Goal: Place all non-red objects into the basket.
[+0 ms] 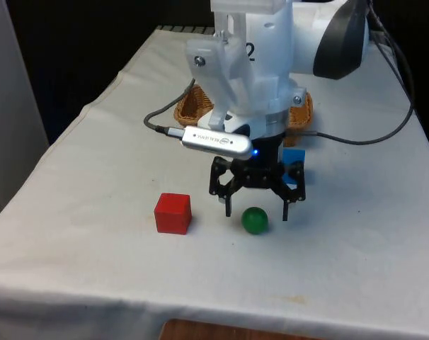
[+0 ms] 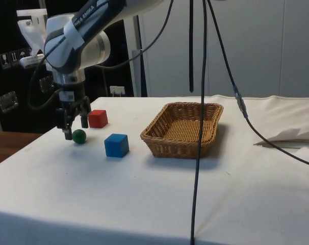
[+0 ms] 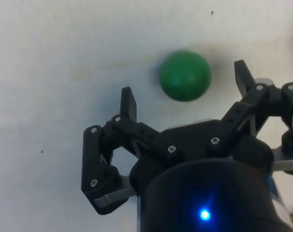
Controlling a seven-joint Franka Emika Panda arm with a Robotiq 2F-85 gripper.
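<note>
- We see the green ball [image 1: 255, 220] resting on the table [image 1: 94, 177], just beside the red cube [image 1: 173, 213] on the front view's right; being round, it has no long axis or heading.
- The blue cube [image 2: 117, 145] sits flat between the ball and the wicker basket [image 2: 182, 127], whose long axis runs away from the side camera.
- Our gripper [image 1: 257, 210] hangs just above the ball, jaws spread wide and gripping nothing; the fingers [image 3: 128, 102] flank the ball without touching.
- A white cloth covers the table; dark cabinets stand behind.
</note>
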